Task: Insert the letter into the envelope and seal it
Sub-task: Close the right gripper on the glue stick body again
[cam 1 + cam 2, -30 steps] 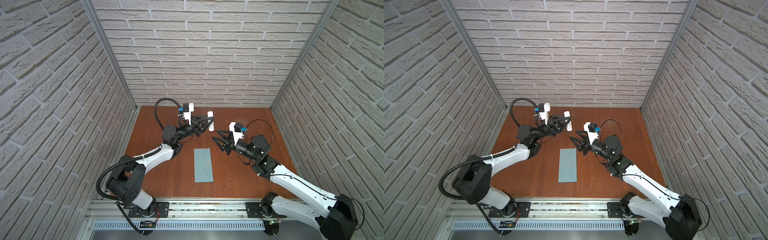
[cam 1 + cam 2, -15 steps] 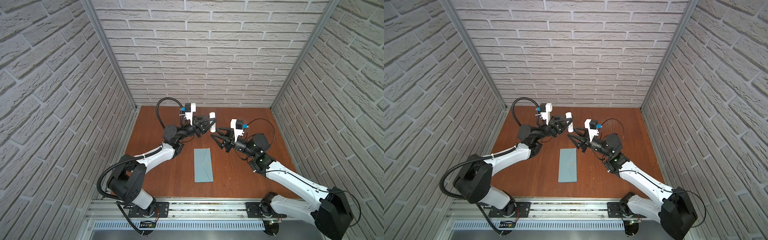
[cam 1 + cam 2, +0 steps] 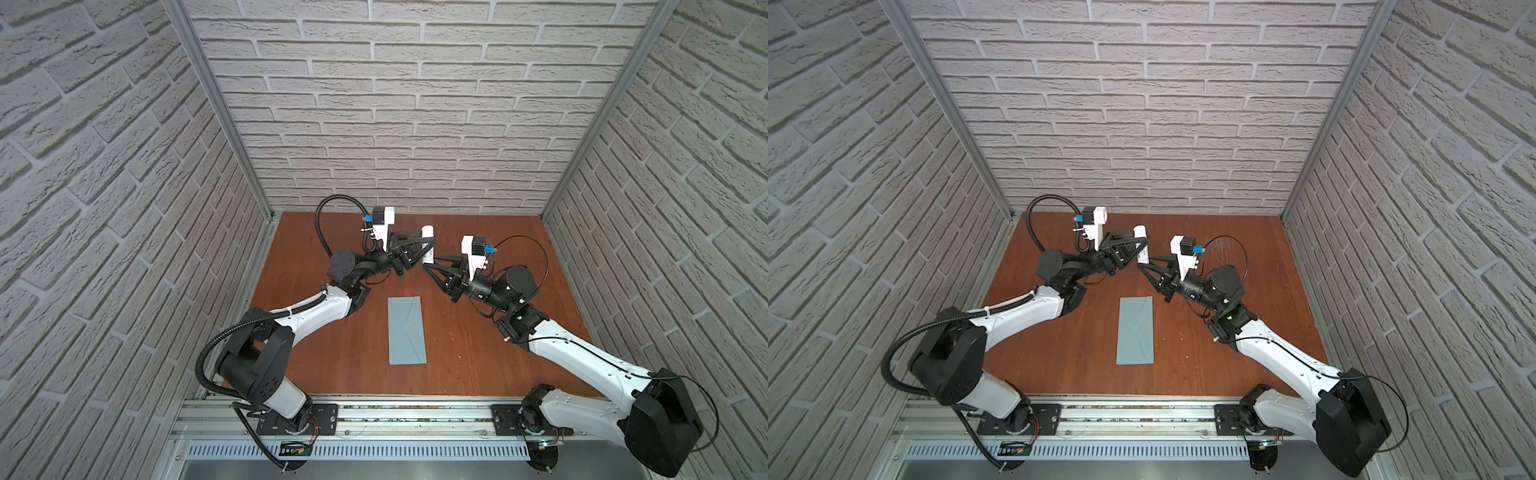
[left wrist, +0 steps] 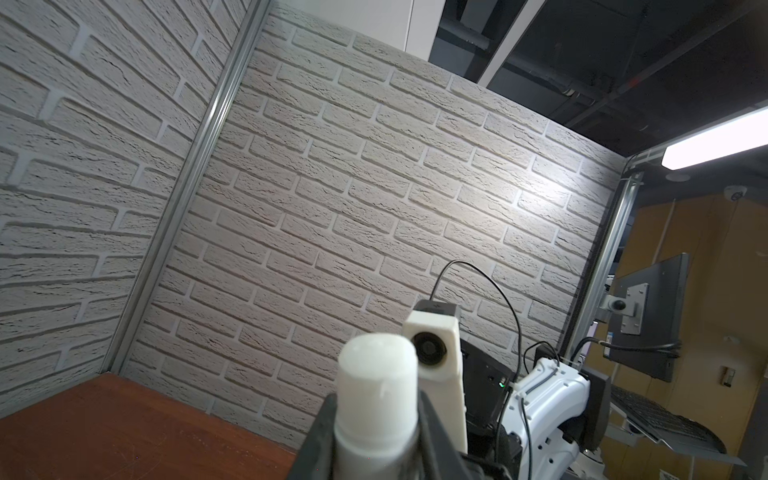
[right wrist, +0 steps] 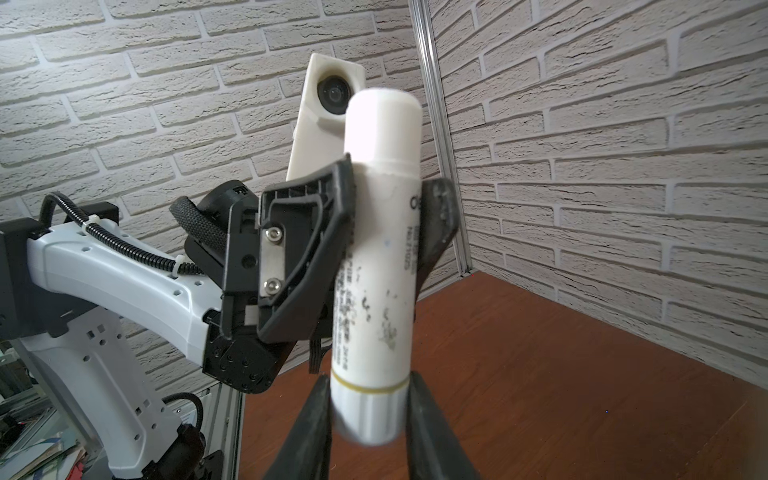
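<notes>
Brown wooden table [image 3: 478, 357] carries the blue-grey envelope [image 3: 407, 330] lying flat near its middle; the letter shows in no view, so it may already be inside. Beyond it the left gripper [image 3: 422, 245] clamps the white glue stick [image 5: 378, 257] just under its cap, while the right gripper [image 5: 368, 399] pinches the ribbed base. This looks like the sealing step, and next it needs a steady twist or pull between the two grips.

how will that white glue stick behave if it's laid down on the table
Likely rigid: the glue stick runs straight between the left pincer and right pincer. Its round body would probably roll if laid flat on the table. The smooth plastic may twist in a grip.
</notes>
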Controlling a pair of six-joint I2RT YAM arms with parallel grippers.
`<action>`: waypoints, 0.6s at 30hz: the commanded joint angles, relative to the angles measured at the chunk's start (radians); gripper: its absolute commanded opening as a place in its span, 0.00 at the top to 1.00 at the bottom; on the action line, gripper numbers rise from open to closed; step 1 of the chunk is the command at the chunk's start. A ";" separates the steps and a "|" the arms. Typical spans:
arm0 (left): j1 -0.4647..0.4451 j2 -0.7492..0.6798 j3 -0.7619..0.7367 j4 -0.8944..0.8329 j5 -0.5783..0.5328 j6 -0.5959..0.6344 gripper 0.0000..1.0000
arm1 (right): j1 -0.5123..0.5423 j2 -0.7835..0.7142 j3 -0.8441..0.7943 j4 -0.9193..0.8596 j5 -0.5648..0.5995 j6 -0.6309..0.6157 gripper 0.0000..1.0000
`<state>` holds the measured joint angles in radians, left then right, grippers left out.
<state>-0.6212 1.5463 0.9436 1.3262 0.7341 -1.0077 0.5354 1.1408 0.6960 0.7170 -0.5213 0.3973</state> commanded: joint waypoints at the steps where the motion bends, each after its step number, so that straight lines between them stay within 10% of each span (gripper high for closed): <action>1: -0.009 0.019 0.020 0.076 0.009 0.004 1.00 | 0.005 -0.003 0.022 0.070 -0.034 0.013 0.74; 11: -0.012 0.013 -0.024 0.002 -0.047 0.081 1.00 | 0.005 -0.034 0.041 0.032 -0.005 0.015 0.86; 18: -0.055 -0.073 -0.061 -0.214 -0.183 0.284 1.00 | 0.137 -0.164 0.004 -0.098 0.369 -0.113 0.93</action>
<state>-0.6598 1.5024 0.9051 1.2270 0.6231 -0.8593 0.6106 1.0634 0.6888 0.5690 -0.3077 0.3676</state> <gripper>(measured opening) 0.272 0.259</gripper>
